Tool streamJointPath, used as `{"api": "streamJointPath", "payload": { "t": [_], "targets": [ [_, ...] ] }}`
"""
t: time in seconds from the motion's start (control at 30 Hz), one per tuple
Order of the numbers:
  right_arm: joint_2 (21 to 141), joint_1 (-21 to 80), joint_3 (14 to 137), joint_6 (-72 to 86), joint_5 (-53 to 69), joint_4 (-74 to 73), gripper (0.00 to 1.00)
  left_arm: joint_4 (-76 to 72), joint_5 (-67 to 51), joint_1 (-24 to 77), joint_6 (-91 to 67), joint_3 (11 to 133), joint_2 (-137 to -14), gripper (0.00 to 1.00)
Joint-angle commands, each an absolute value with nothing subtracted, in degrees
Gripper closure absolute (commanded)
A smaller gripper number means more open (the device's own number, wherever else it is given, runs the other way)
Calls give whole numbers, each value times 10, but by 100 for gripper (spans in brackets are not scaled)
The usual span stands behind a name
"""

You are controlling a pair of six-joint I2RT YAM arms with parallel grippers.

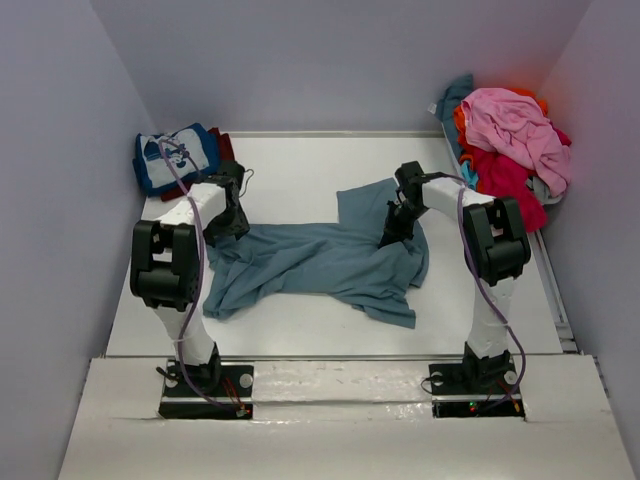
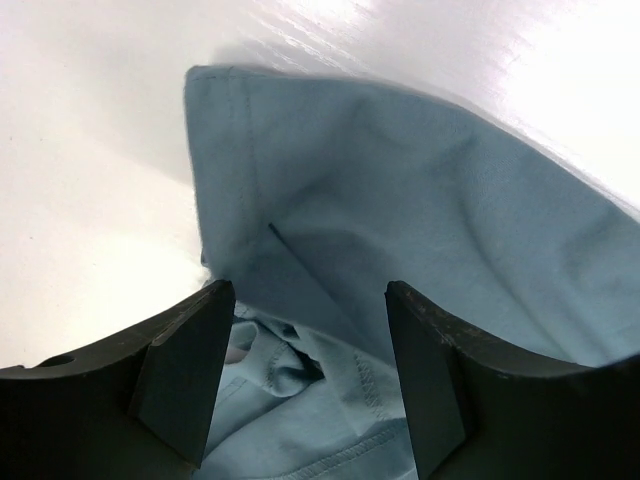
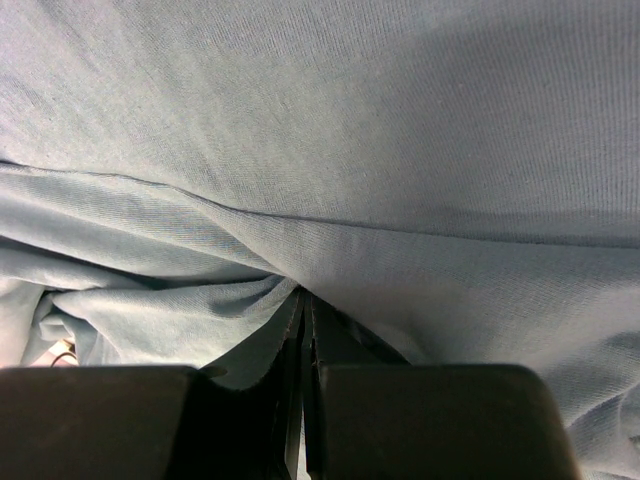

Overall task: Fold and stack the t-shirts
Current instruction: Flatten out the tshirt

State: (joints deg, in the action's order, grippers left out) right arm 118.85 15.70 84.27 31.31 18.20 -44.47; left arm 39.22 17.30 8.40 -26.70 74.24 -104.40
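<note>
Slate-blue t-shirt (image 1: 320, 262) — spread rumpled across the middle of the table (image 1: 300, 335), its hems short of every table edge; bare tabletop shows at its 6 and 12 o'clock. Left gripper (image 2: 305, 300), jaws apart, stands over the shirt's 9 o'clock end, the hem below unpinched. Right gripper (image 3: 303, 305), jaws together, pinches a fold at 2 o'clock. Folded stack (image 1: 178, 158) at 10 o'clock — loose pile (image 1: 510, 140) at 2 o'clock.

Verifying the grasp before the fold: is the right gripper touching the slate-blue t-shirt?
Touching. The right wrist view shows the right gripper shut, with folds of the slate-blue t-shirt drawn in between its fingertips.
</note>
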Motion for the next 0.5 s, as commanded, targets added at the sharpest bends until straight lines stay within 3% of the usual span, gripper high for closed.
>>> {"api": "streamJointPath", "payload": {
  "t": [0.0, 0.23, 0.47],
  "targets": [
    [1196, 148, 822, 294, 118, -418, 93, 399, 193, 77, -279, 750, -1005, 25],
    [1160, 148, 852, 280, 98, -440, 92, 410, 194, 72, -285, 804, -1019, 25],
    [1123, 148, 967, 274, 85, -474, 72, 405, 193, 87, -273, 912, -1077, 25]
  ]
}}
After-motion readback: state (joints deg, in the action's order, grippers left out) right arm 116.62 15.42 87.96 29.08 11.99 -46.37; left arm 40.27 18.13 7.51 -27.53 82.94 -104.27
